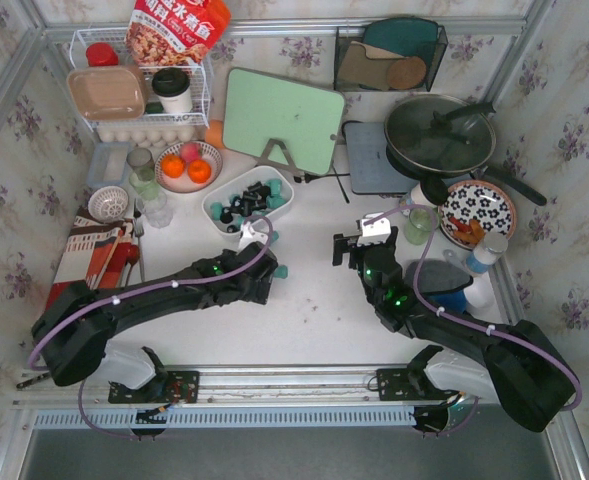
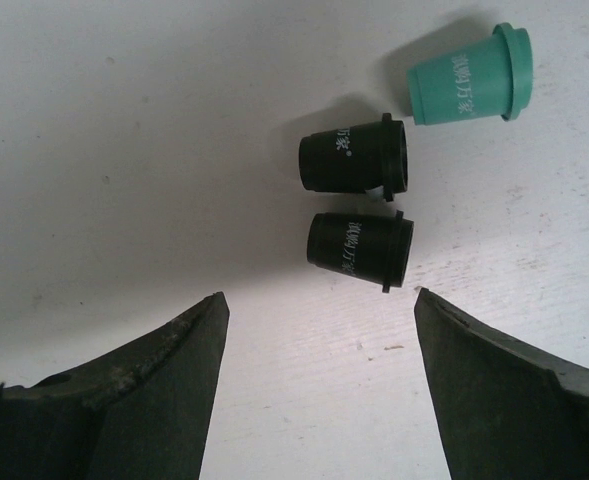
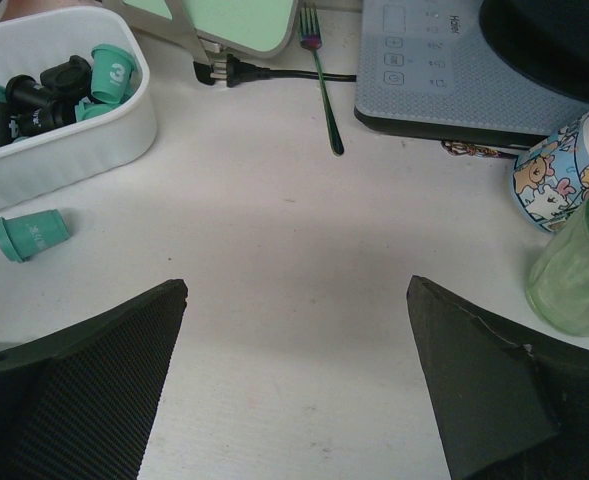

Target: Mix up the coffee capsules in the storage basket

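Because two black cup-shaped plastic pods, the nearer black capsule and the farther black capsule, lie on their sides on the white table just beside each other, the likeliest slip is a roll. The left gripper hangs over them with its jaws wide apart and nothing between them. If it closes on the nearer one off-centre, a finger could nudge its neighbour away or squeeze the round body out sideways. A teal-green pod of the same shape, the teal capsule, lies close beyond them and could be bumped too. The two black ones do not touch.

The right gripper is also spread fully and holds nothing. A green translucent cup stands just beside its right finger, and a careless sweep could tip it.

The storage basket, a shallow white plastic tub with solid rounded walls, sits left of centre on the table, ahead of the left gripper. It holds a jumble of black and teal coffee capsules. One more stray teal pod lies on the table just outside its wall, so the batch is not all inside.

Behind the tub, a patterned bowl carries oranges, and a white wire rack holds a pinkish-tan tray.
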